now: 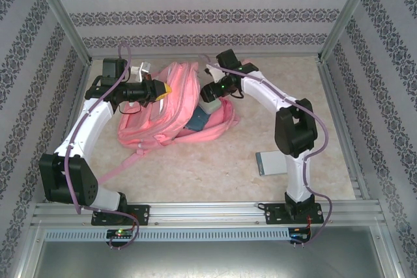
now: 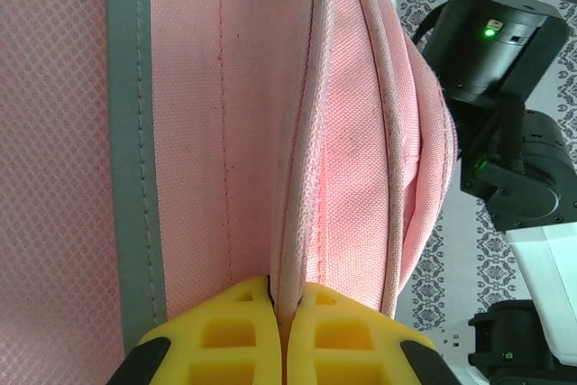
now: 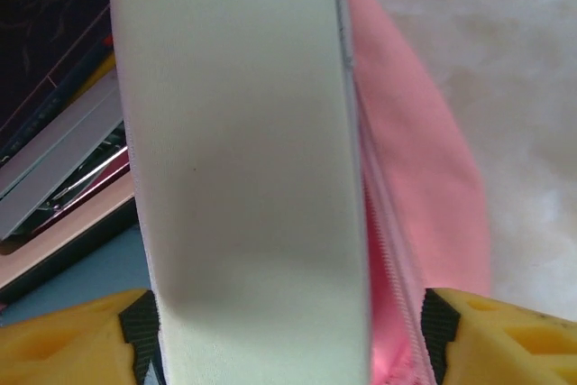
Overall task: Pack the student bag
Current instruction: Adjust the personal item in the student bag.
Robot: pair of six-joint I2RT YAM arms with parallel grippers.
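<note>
Tightly, left hand (image 2: 287, 302) pinches woven pink student bag (image 2: 361, 132); right hand (image 3: 284, 335) straddles smooth white slab (image 3: 234, 132), grip unclear.

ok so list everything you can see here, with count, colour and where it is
student bag: 1, pink, on the back left part of the table, one side held up by the left gripper
pale block: 1, off-white, between the right gripper's fingers at the bag's opening
flat items: several, blue, grey and dark, stacked inside the bag; exact count unclear
flat sheet: 1, grey, on the table to the right of the bag
table: 1, beige, marbled
left gripper: 1, yellow fingers, shut on a seam of the bag
right gripper: 1, yellow fingers, one on either side of the pale block
</note>
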